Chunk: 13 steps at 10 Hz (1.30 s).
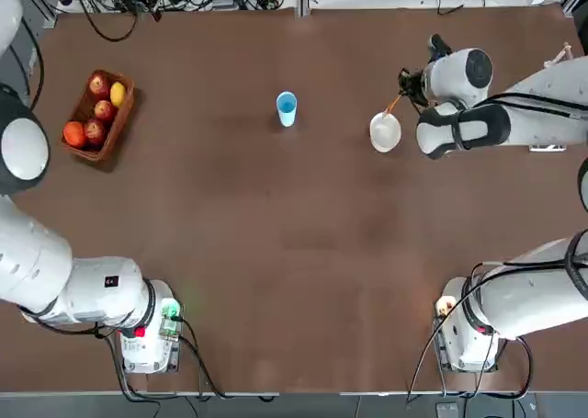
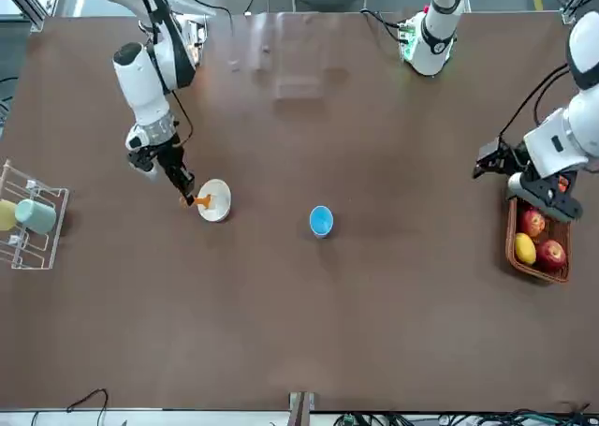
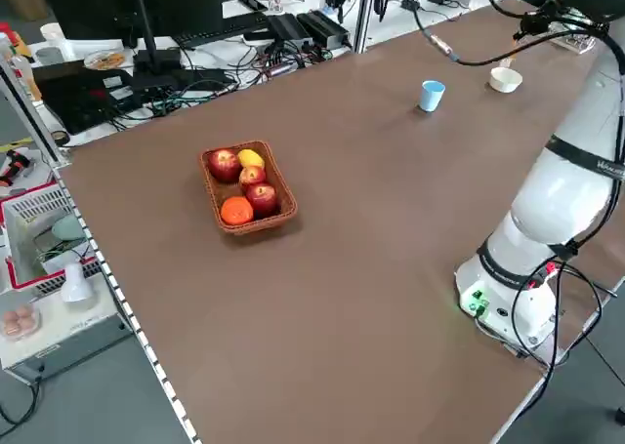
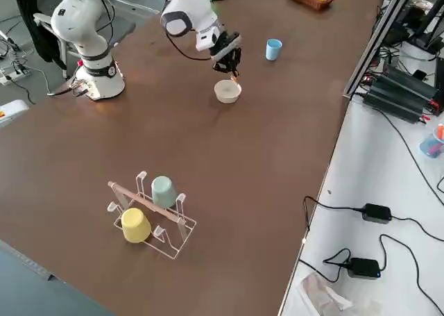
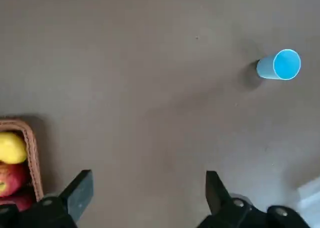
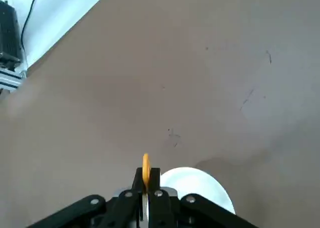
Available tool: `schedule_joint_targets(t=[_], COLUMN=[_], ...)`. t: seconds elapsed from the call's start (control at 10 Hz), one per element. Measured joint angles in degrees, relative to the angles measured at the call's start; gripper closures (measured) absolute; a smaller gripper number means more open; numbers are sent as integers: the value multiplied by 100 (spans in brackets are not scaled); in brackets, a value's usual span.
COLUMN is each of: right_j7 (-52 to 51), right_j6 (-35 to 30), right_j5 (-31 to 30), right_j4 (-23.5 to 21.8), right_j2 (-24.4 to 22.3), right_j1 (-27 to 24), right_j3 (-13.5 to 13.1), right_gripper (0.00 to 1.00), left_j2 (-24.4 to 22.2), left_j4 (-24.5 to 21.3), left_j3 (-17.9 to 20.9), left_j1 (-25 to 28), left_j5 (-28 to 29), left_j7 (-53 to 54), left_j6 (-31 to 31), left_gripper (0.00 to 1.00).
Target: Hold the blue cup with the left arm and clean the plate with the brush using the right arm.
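The blue cup [image 1: 287,107] stands upright and alone mid-table, also visible as a blue cup [image 5: 280,65] far off in the left wrist view. To its right sits the cream plate [image 1: 385,131]. My right gripper [image 2: 178,178] hovers at the plate's [image 2: 216,201] edge, shut on the orange brush [image 2: 198,200], whose tip reaches over the rim. The right wrist view shows the brush [image 6: 145,169] pinched between the fingers with the plate [image 6: 195,185] just beneath. My left gripper [image 2: 494,160] hangs open high beside the fruit basket [image 2: 537,241], far from the cup, with nothing in it.
A wicker basket [image 1: 97,115] of apples, a lemon and an orange sits at the far left. A wire rack [image 4: 152,215] holding a yellow and a teal cup stands beyond the plate on the right side. Cables and power boxes line the table's far edge.
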Motion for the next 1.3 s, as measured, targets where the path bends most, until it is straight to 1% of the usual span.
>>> schedule_joint_targets(t=[0.2,0.5,0.7,1.1,1.2,1.3], right_j7=[-4,-6,-18,-64,-78,-92], right_j6=[177,258,258,259,274,321], right_j5=[0,0,0,-1,-1,-1], right_j4=[-124,-201,-236,-281,-285,-286], right_j2=[-1,-1,1,95,135,195], right_j1=[39,115,118,118,119,120], right_j3=[2,3,3,3,3,3], right_gripper=[94,95,95,95,95,95], left_j2=[-158,-390,-352,-323,-317,-311], left_j4=[-41,-27,73,218,219,220], left_j3=[13,11,27,85,93,182], left_j1=[38,84,184,341,303,142], left_j5=[289,337,338,342,342,342], left_j7=[-416,-977,-1202,-1210,-1210,-1222], left_j6=[241,204,191,40,-23,-132], left_gripper=[0,0,0,0,0,0])
